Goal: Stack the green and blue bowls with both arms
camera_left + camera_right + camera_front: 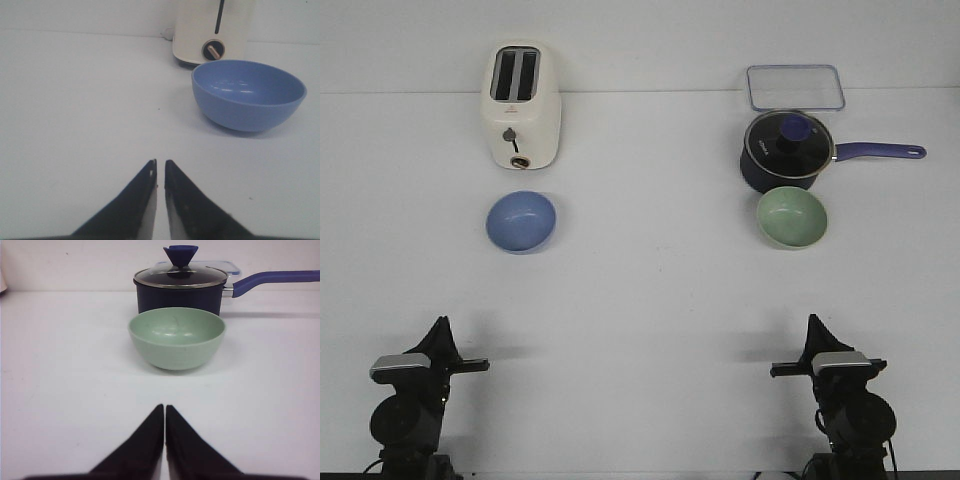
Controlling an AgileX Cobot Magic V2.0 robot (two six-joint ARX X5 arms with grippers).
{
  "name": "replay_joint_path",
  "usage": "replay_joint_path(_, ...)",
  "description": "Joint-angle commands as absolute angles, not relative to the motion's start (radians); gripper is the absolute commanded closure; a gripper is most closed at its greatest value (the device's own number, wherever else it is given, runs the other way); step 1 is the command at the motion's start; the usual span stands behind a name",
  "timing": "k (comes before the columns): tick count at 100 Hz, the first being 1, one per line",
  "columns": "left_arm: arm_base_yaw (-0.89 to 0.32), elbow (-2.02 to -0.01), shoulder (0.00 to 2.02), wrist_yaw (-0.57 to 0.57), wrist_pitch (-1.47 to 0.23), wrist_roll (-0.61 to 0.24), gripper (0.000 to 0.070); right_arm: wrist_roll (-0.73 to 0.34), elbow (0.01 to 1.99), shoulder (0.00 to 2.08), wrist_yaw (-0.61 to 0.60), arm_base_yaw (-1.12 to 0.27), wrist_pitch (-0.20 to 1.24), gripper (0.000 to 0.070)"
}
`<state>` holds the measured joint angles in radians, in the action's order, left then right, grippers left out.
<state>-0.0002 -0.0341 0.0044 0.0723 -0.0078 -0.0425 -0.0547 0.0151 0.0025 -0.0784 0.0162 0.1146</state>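
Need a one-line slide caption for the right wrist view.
Right claw shut, empty, facing the green bowl that sits upright in front of the lidded navy saucepan on the white table.

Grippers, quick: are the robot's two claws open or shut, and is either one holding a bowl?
Left gripper: shut, holding nothing; the blue bowl sits apart from it.
Right gripper: shut, holding nothing; the green bowl sits apart from it.

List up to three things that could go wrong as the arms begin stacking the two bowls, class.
1. The green bowl sits right in front of the saucepan; the right gripper might bump the pan while reaching.
2. The blue bowl sits near the toaster, so the left gripper has limited room beyond it.
3. Both grippers look shut and must open first.
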Motion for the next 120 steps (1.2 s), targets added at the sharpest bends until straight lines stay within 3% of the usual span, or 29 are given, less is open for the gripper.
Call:
replay_joint_path(1, 0.0, -0.014, 0.003, 0.07, 0.002, -0.038, 0.0685, -0.103, 0.013, 0.001, -0.086, 0.015, 0.102, 0.069)
replay_joint_path(17, 0.0, -0.014, 0.003, 0.07, 0.002, -0.038, 0.0685, -0.301, 0.013, 0.001, -0.109, 0.015, 0.105, 0.069)
replay_joint_path(33, 0.0, -0.014, 0.003, 0.07, 0.002, -0.038, 0.0685, -0.387, 0.029, 0.001, -0.112, 0.015, 0.088, 0.0691)
replay_joint_path(47, 0.0, -0.014, 0.003, 0.07, 0.002, -0.038, 0.0685, -0.489, 0.182, 0.033, -0.069, 0.015, 0.12, 0.0697)
replay_joint_path(63, 0.0, -0.014, 0.003, 0.07, 0.002, -0.038, 0.0685, -0.397, 0.446, 0.24, -0.019, 0.015, 0.242, 0.0668)
replay_joint_path(67, 0.0, -0.014, 0.003, 0.07, 0.002, -0.038, 0.0685, -0.36, 0.515, 0.317, -0.019, 0.015, 0.277, 0.0584)
replay_joint_path(75, 0.0, -0.014, 0.003, 0.07, 0.002, -0.038, 0.0685, -0.3, 0.643, 0.479, -0.018, 0.015, 0.349, 0.0344)
replay_joint_path(79, 0.0, -0.014, 0.003, 0.07, 0.002, -0.038, 0.0685, -0.284, 0.704, 0.558, -0.017, 0.016, 0.389, 0.028)
replay_joint_path(94, 0.0, -0.014, 0.003, 0.07, 0.002, -0.038, 0.0685, -0.258, 0.889, 0.858, 0.023, 0.027, 0.511, 0.0275)
replay_joint_path(120, 0.0, -0.014, 0.003, 0.07, 0.002, -0.038, 0.0685, -0.245, 1.098, 1.341, -0.039, 0.12, 0.522, 0.0276)
